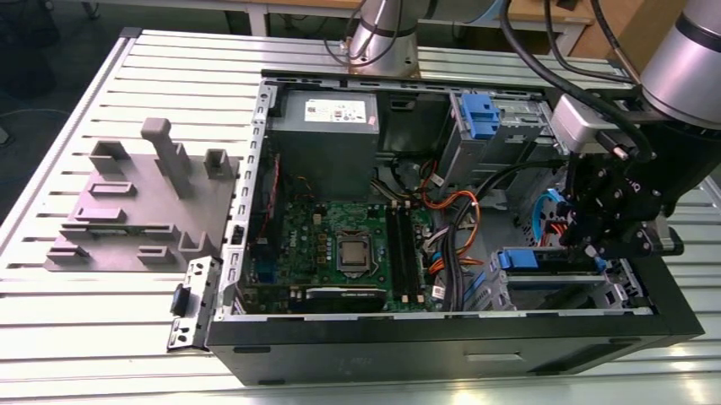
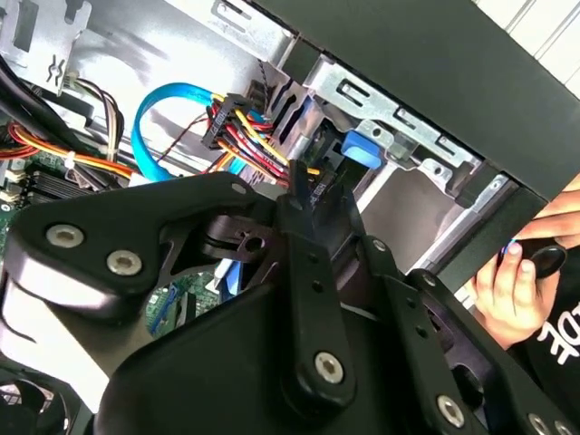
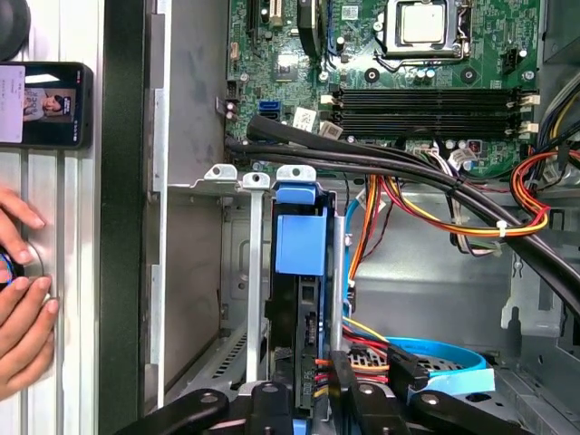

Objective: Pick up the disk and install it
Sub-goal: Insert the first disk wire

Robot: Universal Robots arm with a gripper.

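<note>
First wrist view: disk [image 3: 297, 243], in bay [image 3: 255, 299], between open fingers [image 3: 361, 408].

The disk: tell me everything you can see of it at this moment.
The disk stands on edge in a metal drive bay of the open computer case, a dark slab capped by a blue plastic bracket. Red, yellow and black wires reach its end nearest the gripper.

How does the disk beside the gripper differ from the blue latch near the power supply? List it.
The disk sits right beside the gripper; the blue latch stands well away. In the exterior view the latch looks tall and narrow, the disk's bracket wide and low. Both show blue plastic.
</note>
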